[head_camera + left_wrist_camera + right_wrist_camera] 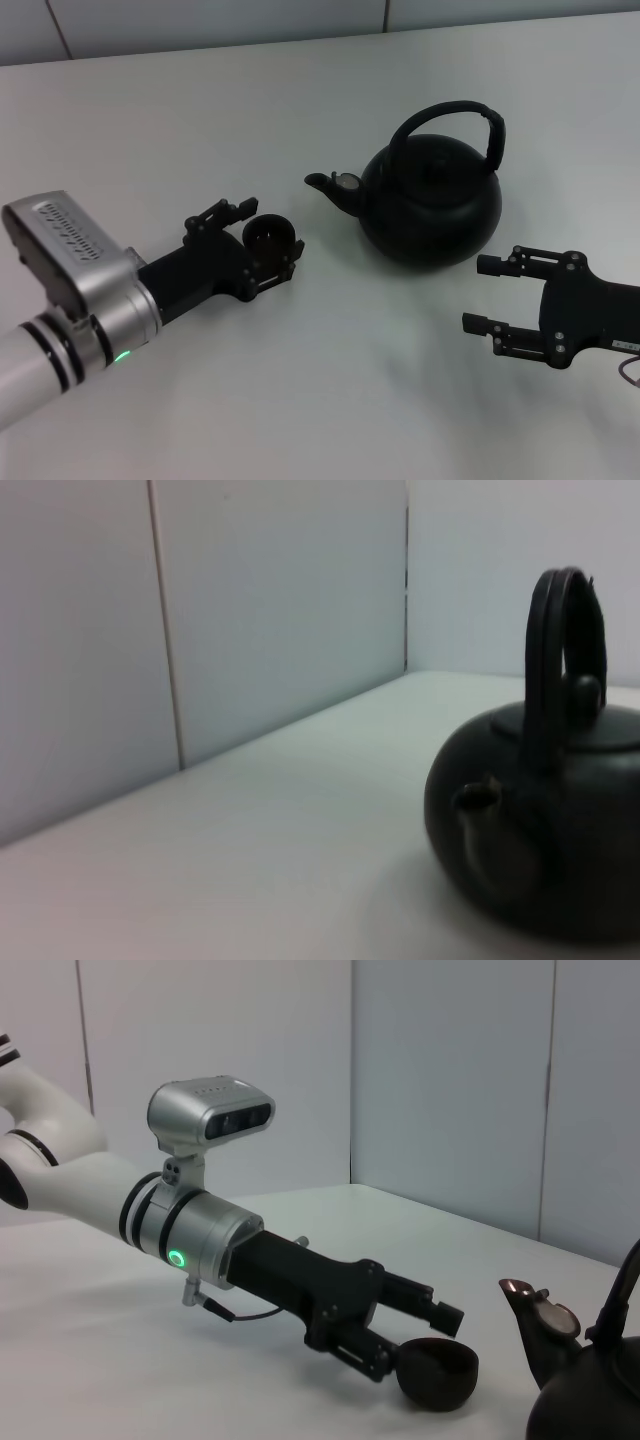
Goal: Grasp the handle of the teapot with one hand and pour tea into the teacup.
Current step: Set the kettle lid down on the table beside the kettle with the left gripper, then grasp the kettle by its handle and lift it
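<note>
Left claw grips teacup beside unmarked teapot.

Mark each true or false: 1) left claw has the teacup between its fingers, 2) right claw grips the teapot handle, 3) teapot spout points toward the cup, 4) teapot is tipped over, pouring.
1) True: the left claw has its fingers around the teacup.
2) False: the right claw is open, beside the teapot, clear of the handle.
3) True.
4) False: the teapot sits upright on the table.
</note>
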You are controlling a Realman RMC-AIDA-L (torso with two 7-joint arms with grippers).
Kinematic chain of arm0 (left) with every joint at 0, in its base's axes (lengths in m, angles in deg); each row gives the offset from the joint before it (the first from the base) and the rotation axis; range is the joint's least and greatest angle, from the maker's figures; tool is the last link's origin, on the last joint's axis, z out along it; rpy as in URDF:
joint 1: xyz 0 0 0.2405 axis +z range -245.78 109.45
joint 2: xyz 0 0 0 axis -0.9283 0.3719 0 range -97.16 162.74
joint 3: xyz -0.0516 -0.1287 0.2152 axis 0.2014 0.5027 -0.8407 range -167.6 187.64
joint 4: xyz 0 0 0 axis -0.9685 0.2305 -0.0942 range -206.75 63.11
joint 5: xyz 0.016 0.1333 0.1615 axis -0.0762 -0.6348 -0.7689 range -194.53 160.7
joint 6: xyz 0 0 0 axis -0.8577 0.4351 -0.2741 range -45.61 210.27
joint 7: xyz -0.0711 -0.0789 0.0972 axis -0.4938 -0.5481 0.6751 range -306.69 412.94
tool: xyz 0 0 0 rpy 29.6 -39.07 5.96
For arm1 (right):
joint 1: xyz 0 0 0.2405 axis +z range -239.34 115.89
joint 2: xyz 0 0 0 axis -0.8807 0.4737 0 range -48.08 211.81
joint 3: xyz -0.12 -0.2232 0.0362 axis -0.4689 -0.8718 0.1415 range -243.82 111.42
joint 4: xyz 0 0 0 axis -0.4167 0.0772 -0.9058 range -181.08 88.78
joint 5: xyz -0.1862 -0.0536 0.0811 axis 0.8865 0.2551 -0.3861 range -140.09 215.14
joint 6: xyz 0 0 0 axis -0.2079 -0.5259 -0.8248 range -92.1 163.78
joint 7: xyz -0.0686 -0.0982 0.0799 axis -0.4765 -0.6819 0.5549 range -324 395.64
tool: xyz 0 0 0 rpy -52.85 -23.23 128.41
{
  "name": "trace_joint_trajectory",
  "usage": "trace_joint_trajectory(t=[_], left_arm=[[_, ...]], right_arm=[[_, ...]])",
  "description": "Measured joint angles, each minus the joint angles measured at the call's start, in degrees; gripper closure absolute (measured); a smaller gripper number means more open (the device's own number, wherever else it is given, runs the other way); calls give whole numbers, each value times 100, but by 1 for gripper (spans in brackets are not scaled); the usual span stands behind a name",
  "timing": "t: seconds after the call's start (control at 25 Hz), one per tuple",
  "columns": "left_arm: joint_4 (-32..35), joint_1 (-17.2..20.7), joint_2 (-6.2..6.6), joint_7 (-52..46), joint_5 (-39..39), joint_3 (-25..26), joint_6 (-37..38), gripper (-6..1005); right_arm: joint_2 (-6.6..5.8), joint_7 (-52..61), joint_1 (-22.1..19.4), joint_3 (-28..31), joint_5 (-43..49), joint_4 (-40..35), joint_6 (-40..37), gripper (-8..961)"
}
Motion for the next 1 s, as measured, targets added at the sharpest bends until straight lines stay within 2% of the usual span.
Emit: trace_joint_trajectory(t=[0.12,0.24,0.28,0.32,0.36,0.48,0.52,0.56,0.6,0.64,0.72,1.0], left_arm=[[179,281,58,-92,0,-18,720,198],[726,730,84,-562,0,-127,1535,197],[1386,1178,90,-1149,-1,-349,2148,197],[1386,1178,90,-1149,-1,-349,2148,197],[1630,1356,89,-1348,-3,-424,2360,197],[1630,1356,89,-1348,-3,-424,2360,198],[2530,2043,130,-2039,-2,-576,3243,198],[2530,2043,130,-2039,-2,-576,3243,198],[2830,2365,185,-2253,-2,-585,3567,198],[2830,2365,185,-2253,-2,-585,3567,198],[2967,2655,274,-2360,-2,-593,3759,198],[3002,2722,302,-2357,-23,-715,3850,197]], right_arm=[[-5,-5,-1,0,0,0,3,354],[-7,-8,0,0,0,-9,8,355],[-7,-8,2,0,-1,-18,8,356],[-7,-8,5,2,-4,-28,9,356],[-7,-8,10,10,-8,-35,9,357],[-7,-8,38,57,-13,-44,-12,358],[-7,-8,38,57,-13,-44,-12,358],[-6,-8,44,61,-14,-44,-24,358],[-3,-9,55,61,-14,-43,-39,359],[-3,-9,55,61,-14,-43,-39,359],[1,-8,63,62,-15,-35,-41,360],[2,-8,54,62,-16,0,-45,363]])
